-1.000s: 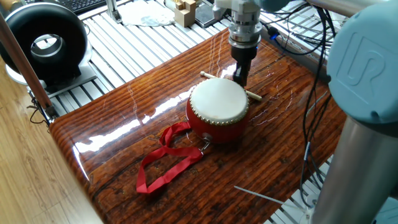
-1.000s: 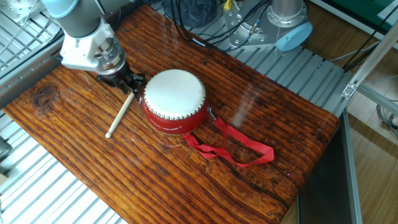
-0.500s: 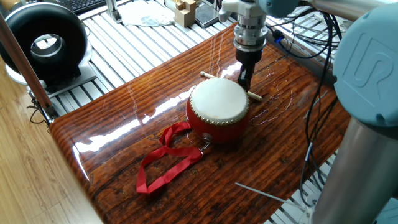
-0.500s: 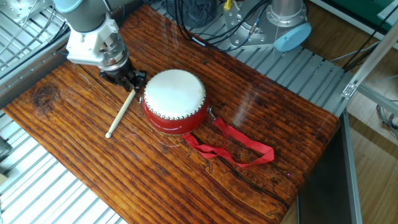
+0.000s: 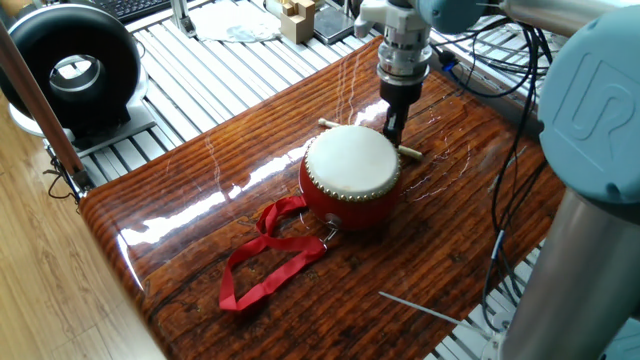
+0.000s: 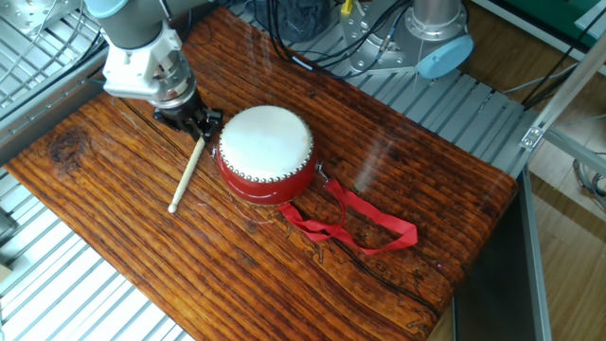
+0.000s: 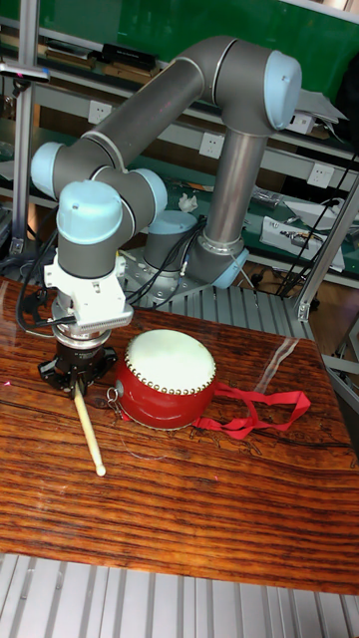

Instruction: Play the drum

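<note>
Beside the drum (image 6: pixel 266 153), which sits mid-table (image 6: pixel 114 246), the gripper (image 6: pixel 197 129) seems clamped on the stick (image 6: pixel 187 173), so a firm hold and a lift clear of the rim should precede any strike on the skin.

The drum (image 7: pixel 166 379) sits on the wooden table (image 7: pixel 199 508), cream skin facing up, its red ribbon strap (image 7: pixel 261 411) trailing away from the side opposite the arm. Just beside the drum on the arm's side, the gripper (image 7: pixel 79 377) points down, closed on the upper end of a pale stick (image 7: pixel 88 427). The stick slants down from the gripper to the tabletop in front of the drum.
</note>
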Tool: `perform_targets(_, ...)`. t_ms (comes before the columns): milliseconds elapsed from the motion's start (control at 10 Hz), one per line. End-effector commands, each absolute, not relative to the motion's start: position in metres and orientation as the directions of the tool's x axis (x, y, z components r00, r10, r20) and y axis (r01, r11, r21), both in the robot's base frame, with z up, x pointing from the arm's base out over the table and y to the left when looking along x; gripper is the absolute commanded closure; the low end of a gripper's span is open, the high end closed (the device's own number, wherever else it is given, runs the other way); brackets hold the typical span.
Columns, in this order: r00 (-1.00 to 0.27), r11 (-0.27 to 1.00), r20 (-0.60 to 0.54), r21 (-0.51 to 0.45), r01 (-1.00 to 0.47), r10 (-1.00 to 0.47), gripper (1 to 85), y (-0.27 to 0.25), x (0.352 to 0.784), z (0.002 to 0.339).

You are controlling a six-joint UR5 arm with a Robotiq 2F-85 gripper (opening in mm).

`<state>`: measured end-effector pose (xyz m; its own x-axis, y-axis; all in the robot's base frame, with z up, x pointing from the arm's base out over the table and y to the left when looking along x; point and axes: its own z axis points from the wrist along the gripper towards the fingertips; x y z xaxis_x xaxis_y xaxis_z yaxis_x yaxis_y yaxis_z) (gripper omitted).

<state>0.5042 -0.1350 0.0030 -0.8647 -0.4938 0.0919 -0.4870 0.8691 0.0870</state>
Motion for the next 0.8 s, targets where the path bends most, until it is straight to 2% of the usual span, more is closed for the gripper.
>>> perform_targets(0, -0.848, 0.855, 0.114, 0.086, -0.511, -0.518, 77.0, -0.142, 0.517, 0.023)
perform_targets(100, -0.841, 0.850, 0.123, 0.081, -0.521, -0.527, 84.3, -0.145, 0.522, 0.038)
perform_targets(400, -0.838, 0.843, 0.091, 0.075, -0.533, -0.538, 84.7, -0.139, 0.534, 0.044)
perform_targets(700, -0.758, 0.760, 0.052, 0.035, -0.649, -0.650, 84.7, -0.139, 0.559, 0.056)
